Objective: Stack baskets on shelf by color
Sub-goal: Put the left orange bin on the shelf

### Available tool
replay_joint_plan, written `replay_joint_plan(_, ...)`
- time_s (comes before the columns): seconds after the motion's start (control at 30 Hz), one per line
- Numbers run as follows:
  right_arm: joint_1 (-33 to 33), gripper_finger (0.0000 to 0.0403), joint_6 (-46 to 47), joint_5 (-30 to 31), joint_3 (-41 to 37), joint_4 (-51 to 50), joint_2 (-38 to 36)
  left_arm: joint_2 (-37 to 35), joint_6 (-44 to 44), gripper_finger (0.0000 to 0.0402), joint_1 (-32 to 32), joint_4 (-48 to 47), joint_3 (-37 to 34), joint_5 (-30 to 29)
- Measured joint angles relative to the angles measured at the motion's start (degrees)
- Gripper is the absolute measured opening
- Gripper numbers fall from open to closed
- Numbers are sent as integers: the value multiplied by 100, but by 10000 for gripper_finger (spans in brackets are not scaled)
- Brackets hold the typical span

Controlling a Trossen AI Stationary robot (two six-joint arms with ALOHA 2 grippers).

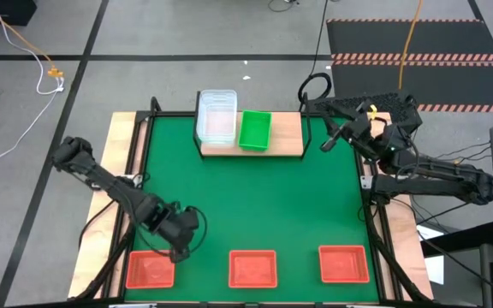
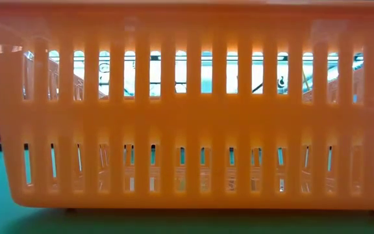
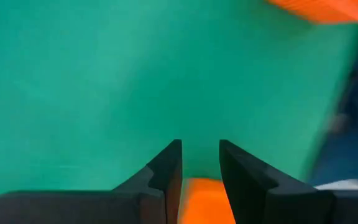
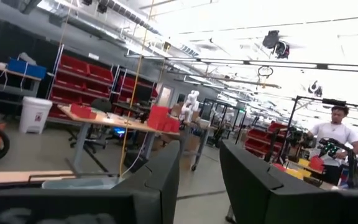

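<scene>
Nearest you, the middle red-orange basket (image 2: 187, 110) fills the low view, slotted wall side-on. Your left gripper (image 1: 181, 240) sits at the left red-orange basket's (image 1: 151, 270) far right corner; its wrist view shows the jaws a narrow gap apart with orange rim between them, so you look to be gripping the rim (contact itself isn't clear). The step in hand: picking the first red basket. Next calls for a lift clear of the mat (image 1: 255, 197), then a carry to the bare right end of the shelf (image 1: 288, 137), beside the green basket (image 1: 254, 129) and clear baskets (image 1: 216, 117). All three red baskets lie with long axes across the table; the shelved ones run front-to-back, so expect a quarter turn. Your right gripper (image 1: 334, 139) waits beside the shelf, part open, holding nothing.
</scene>
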Motion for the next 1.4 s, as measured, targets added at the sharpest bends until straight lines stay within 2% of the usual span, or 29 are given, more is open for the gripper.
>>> replay_joint_plan(0.13, 0, 112, -31, -1, 0, 262, 110, 3, -1351, 106, -302, 175, -363, 322)
replay_joint_plan(0.3, 0, 112, -184, -5, 0, 587, 298, 1, -2479, 106, -784, 241, -588, 1028)
replay_joint_plan(0.43, 0, 112, -312, -6, 0, 729, 425, -1, -3122, 106, -1156, 251, -686, 1079)
replay_joint_plan(0.63, 2, 112, -326, -14, 0, 782, 462, -1, -3226, 106, -1405, 272, -1096, 996)
replay_joint_plan(0.9, 2, 112, -300, -14, 0, 777, 462, 1, -2623, 106, -1416, 341, -1708, 942)
replay_joint_plan(1.0, 2, 112, -290, -12, 0, 761, 462, 0, -2596, 106, -1299, 353, -1752, 651)
replay_joint_plan(1.1, 2, 112, -285, -12, 0, 711, 462, -1, -2397, 106, -1014, 361, -1752, 41)
replay_joint_plan(1.23, 2, 112, -282, -10, 0, 694, 462, -1, -2013, 106, -406, 367, -1752, -688)
replay_joint_plan(1.4, 2, 112, -282, -9, 0, 691, 462, -1, -1109, 106, 448, 417, -1747, -1617)
